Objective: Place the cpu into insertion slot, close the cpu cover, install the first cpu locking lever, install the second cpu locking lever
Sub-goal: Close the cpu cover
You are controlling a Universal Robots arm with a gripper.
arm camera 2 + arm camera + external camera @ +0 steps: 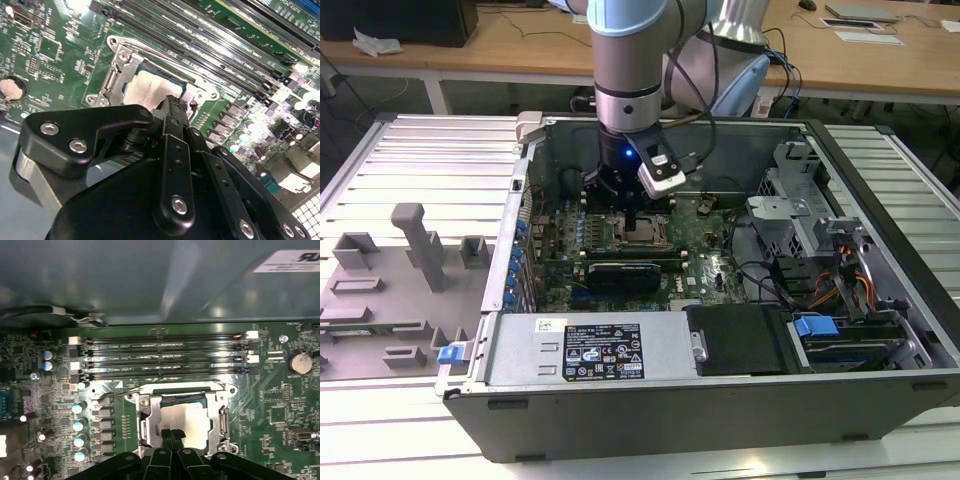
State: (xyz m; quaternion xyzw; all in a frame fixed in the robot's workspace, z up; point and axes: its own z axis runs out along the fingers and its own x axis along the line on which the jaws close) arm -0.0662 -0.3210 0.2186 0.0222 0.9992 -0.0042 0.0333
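Note:
The cpu (182, 417) (147, 90) lies flat in the insertion slot (645, 233) on the green board, its silvery top showing. The cpu cover (150, 410) (117, 75) lies down around it as a metal frame. A thin wire lever (115, 394) runs along the socket's far edge; I cannot tell whether it is latched. My gripper (172, 435) (172, 102) (632, 215) stands straight above the socket, shut with nothing between its fingers. Its tips are at the left side of the cpu, at or just above the metal.
Long black memory slots (165, 352) run just beyond the socket, and a row of capacitors (79, 427) stands beside it. A black card (620, 272) lies in front of the socket. The case wall (150, 280), power supply (590, 350) and drive bays (830, 290) hem the board in.

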